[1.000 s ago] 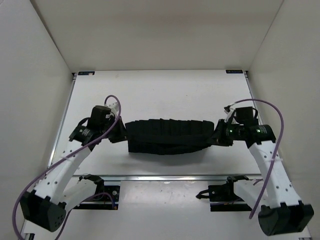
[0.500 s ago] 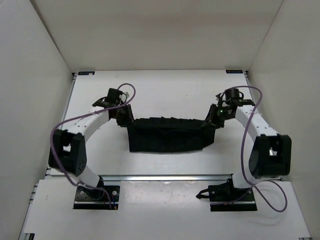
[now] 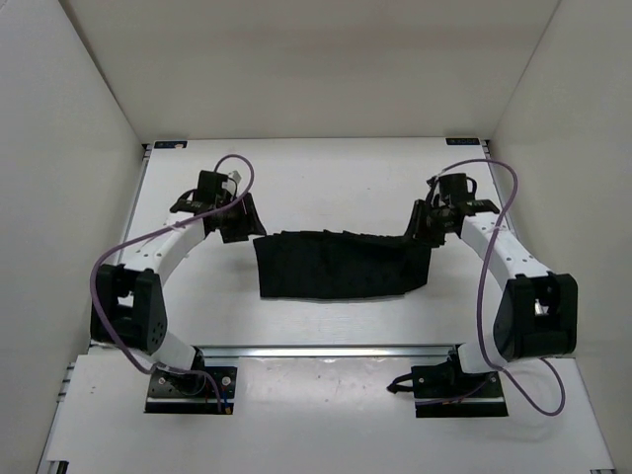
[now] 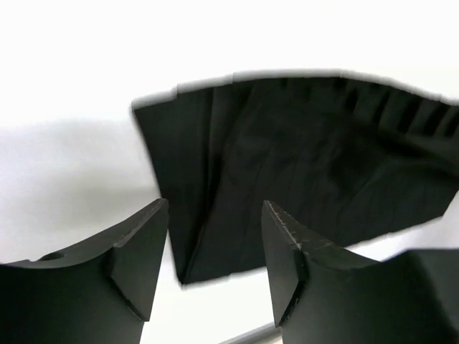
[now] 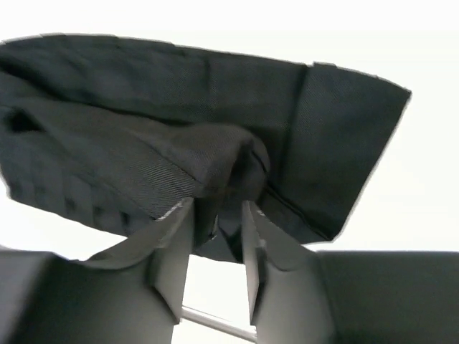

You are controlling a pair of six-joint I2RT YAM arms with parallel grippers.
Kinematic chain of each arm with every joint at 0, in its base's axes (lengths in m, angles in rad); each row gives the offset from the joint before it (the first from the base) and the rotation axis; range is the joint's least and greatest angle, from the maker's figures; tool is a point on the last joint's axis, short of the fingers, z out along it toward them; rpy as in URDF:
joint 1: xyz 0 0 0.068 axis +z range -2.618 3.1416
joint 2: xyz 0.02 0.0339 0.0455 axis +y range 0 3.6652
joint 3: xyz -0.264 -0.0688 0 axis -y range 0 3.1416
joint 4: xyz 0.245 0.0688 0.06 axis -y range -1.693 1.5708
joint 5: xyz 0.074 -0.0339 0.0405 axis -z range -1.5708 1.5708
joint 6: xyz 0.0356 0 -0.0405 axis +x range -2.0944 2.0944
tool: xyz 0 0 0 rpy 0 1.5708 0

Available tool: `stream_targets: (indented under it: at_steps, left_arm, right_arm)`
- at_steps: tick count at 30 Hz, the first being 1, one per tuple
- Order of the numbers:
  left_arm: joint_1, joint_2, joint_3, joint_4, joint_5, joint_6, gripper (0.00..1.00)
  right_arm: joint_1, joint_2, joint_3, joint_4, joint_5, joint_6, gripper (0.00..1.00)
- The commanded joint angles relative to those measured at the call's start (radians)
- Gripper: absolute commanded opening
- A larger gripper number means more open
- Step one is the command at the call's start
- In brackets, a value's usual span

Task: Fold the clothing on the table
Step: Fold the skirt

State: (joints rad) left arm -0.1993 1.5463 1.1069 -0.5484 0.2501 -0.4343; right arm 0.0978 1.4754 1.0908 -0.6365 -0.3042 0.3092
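Clothing (image 3: 336,267) lies as a folded band in the middle of the worktop (image 3: 326,178); more folds probably remain. Left pincer (image 4: 215,211) stands apart, empty. Right pincer (image 5: 217,206) straddles a fabric ridge; whether it grips, I cannot tell.

Matt black pleated cloth clothing (image 3: 336,269), smooth white table (image 3: 326,188), shiny metal rail (image 3: 326,349).

The pleated skirt (image 3: 341,267) is matte black, ribbed with vertical fan-shaped pleats. The desk (image 3: 326,183) is plain white. White arms (image 3: 168,247) carry purple cables (image 3: 480,286).
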Motion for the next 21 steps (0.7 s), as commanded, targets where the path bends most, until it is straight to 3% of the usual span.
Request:
stream_targets:
  at_steps: [1,5,7,9,13,18,21]
  left_arm:
    - [-0.052,-0.089,-0.091,0.005,0.032,-0.007,0.64]
    - [-0.114,-0.135,-0.215,0.042,0.038,-0.047,0.63]
    - [-0.124,-0.149,-0.272,0.073,0.044,-0.066,0.62]
    - [-0.147,-0.163,-0.298,0.094,0.046,-0.089,0.61]
    - [-0.201,-0.134,-0.276,0.128,0.051,-0.113,0.6]
    - [-0.242,-0.097,-0.242,0.175,0.049,-0.132,0.59]
    - [-0.249,-0.074,-0.234,0.22,0.048,-0.15,0.57]
  right_arm:
    - [-0.004,-0.082,-0.084,-0.019,0.126,-0.033,0.27]
    - [-0.017,-0.122,-0.166,-0.003,0.166,-0.042,0.36]
    - [-0.056,-0.183,-0.222,0.079,0.073,-0.044,0.53]
    - [-0.093,-0.242,-0.265,0.165,-0.075,-0.012,0.62]
    - [-0.142,-0.378,-0.342,0.363,-0.154,0.088,0.71]
    - [-0.133,-0.425,-0.345,0.368,-0.073,0.117,0.69]
    - [-0.136,-0.425,-0.348,0.315,-0.032,0.088,0.53]
